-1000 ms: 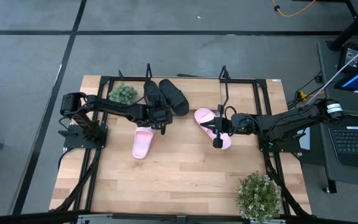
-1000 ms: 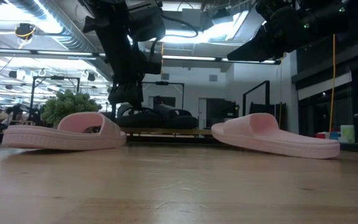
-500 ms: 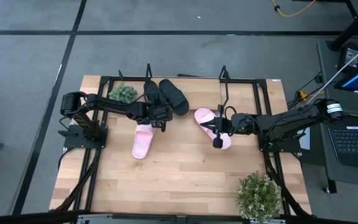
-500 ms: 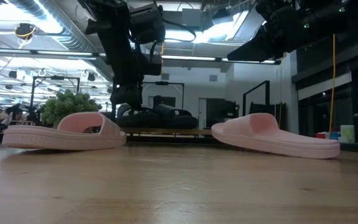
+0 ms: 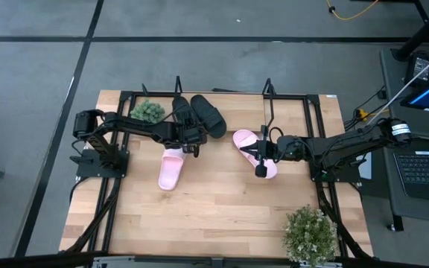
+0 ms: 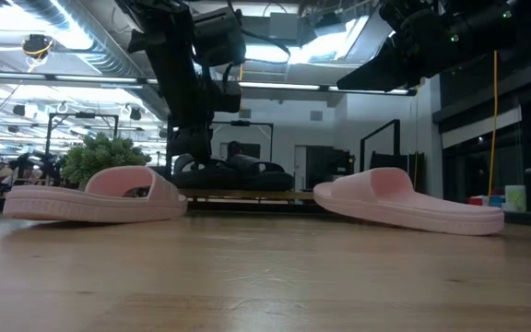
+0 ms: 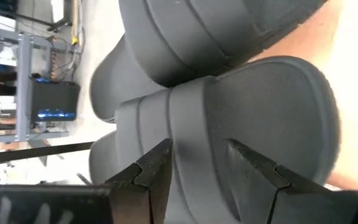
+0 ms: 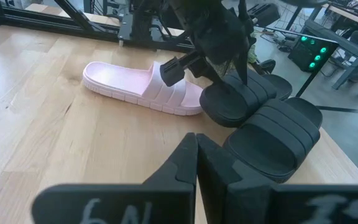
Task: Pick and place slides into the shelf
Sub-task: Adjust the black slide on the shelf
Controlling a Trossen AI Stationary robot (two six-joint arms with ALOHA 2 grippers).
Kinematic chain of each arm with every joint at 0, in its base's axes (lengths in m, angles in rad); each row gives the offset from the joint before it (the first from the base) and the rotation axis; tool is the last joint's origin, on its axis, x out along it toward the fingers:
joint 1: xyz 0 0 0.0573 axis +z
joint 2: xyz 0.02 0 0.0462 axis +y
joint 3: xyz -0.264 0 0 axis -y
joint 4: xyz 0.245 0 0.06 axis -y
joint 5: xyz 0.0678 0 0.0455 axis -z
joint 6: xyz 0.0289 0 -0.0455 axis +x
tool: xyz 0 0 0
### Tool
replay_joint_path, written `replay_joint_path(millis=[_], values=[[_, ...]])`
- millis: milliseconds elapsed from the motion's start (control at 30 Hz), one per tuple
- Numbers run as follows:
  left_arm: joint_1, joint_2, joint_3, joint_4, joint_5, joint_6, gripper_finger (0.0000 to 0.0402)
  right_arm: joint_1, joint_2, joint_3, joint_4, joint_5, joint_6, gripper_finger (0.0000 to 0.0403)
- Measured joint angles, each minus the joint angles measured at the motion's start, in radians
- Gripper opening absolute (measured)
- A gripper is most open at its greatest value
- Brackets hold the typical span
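Wooden desk (image 5: 222, 216), little changed over the last second: left gripper (image 5: 193, 138) has crept slightly along the black slide (image 7: 241, 118), fingers spread astride its strap, not yet clamped. Right gripper (image 5: 260, 171) waits clenched above a pink slide (image 5: 253, 151); placing remains ahead.

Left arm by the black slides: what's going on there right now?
The left gripper hangs open over the nearer black slide, one finger either side of its strap, not closed on it. The other black slide lies beside it at the table's back edge. Both pink slides lie flat on the table. The right gripper waits shut over the right-hand pink one.
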Motion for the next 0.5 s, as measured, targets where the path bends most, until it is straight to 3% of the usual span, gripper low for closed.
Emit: replay_joint_path(millis=[500], values=[[0.014,0.038,0.001,0.016,-0.022,-0.010,0.0140,0.000,0.000,0.000,0.000,0.000,0.000,0.0010]])
